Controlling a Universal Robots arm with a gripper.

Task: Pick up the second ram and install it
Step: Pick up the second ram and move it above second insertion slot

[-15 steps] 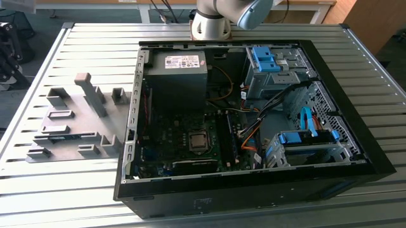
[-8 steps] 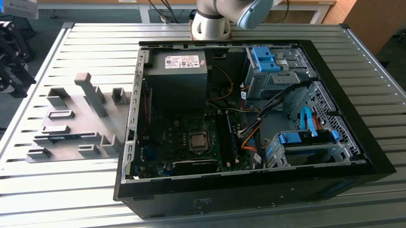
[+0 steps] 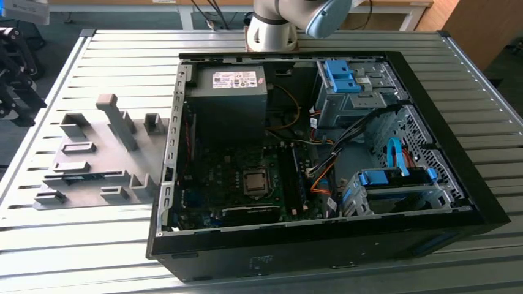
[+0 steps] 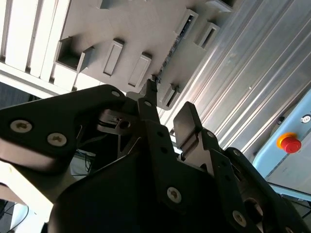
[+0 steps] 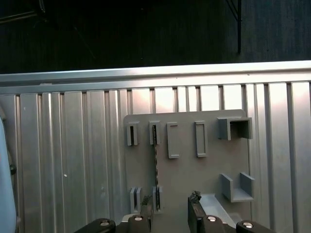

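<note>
Open, empty end effector (image 5: 170,206) hovers over grey plastic fixture plate (image 5: 209,170). Thin green memory stick, the second ram (image 5: 155,165), stands edgewise in plate's slots, nearer one finger. Risk: off-centre closure could tilt or jam it.

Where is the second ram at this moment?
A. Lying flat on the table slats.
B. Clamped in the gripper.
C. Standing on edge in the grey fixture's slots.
C: in the first wrist view the ram stands on edge in the fixture, with the open gripper empty near it.
</note>
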